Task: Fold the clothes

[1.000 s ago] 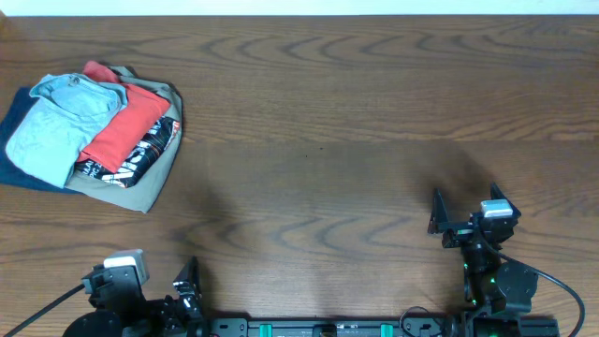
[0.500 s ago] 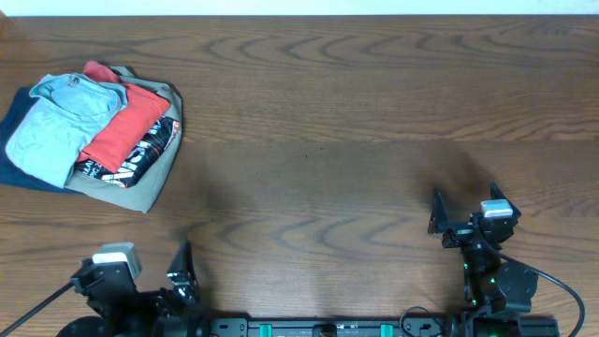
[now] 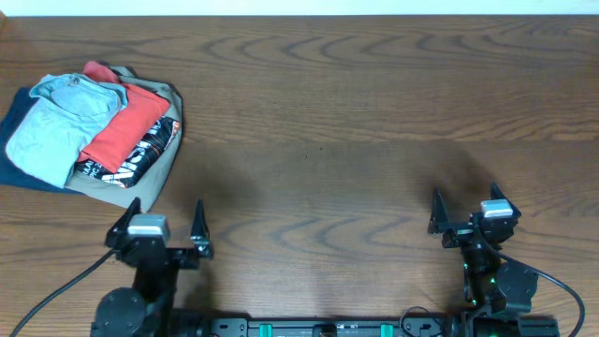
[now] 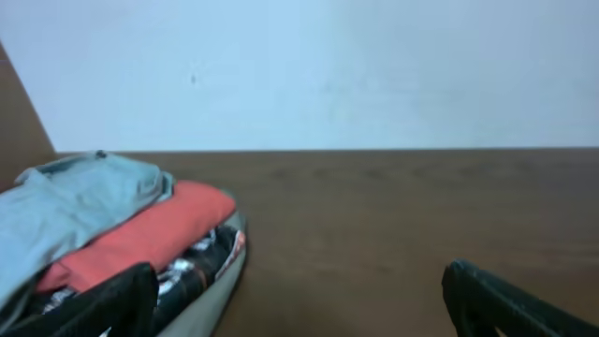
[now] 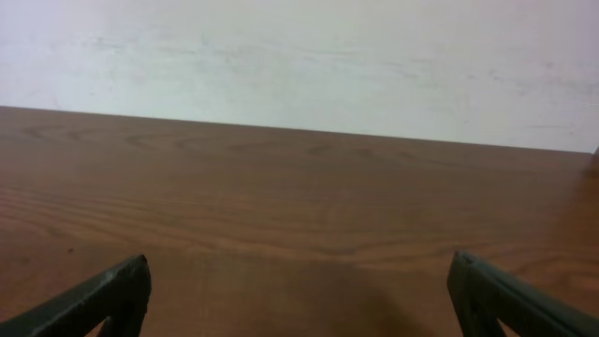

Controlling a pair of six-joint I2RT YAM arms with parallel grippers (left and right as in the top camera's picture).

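Wooden tabletop (image 3: 374, 112), carrying stacked clothes pile (image 3: 89, 126) at far left; hovering near front edge, left gripper (image 3: 167, 206) and right gripper (image 3: 465, 197), fingers (image 3: 199, 229) standing apart, gripping nothing.

My overhead view looks straight down on the wooden counter (image 3: 337, 112) from well above. It takes in nearly the full width, with both arms at the bottom edge. The left wrist view sits well above the counter, behind the left end effector (image 3: 165, 208), whose two dark fingertips (image 4: 103, 304) frame its bottom corners. It faces across the wood to the white wall (image 4: 374, 65). With the overhead it shares the pile of clothes (image 3: 94, 122), seen from the side at its near left. The right wrist view rides lower behind the right end effector (image 3: 465, 198), facing the same wall, and shares only bare counter with the overhead.
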